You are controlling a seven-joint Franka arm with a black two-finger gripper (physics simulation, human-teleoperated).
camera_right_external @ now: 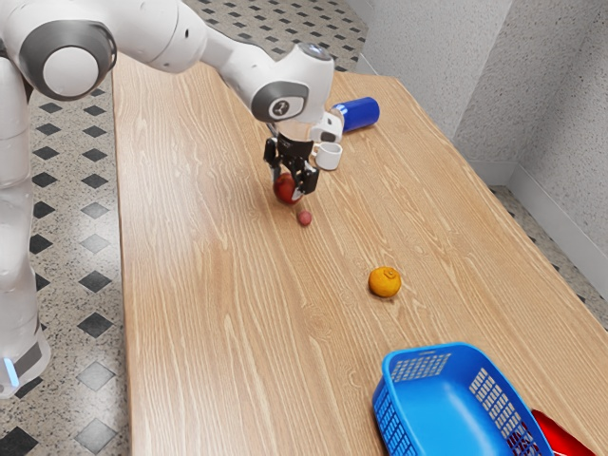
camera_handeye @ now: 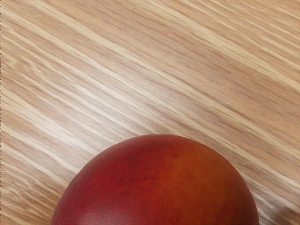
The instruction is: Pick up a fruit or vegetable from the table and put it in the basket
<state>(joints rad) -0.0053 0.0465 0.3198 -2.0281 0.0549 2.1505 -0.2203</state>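
From here, I can't tell whether the gripper point(camera_right_external: 292, 169) has hold of the red fruit point(camera_handeye: 157, 187) at it; a loose grip could let that smooth, round skin slip. Carried low, it might knock the orange point(camera_right_external: 385, 282). The blue basket point(camera_right_external: 390, 404), well apart, stands upright, its mouth upward.

Your smooth red-orange mango point(camera_handeye: 157, 183) was well apart from your blue mesh-sided basket point(camera_right_external: 451, 404), upright on the table point(camera_right_external: 209, 304).
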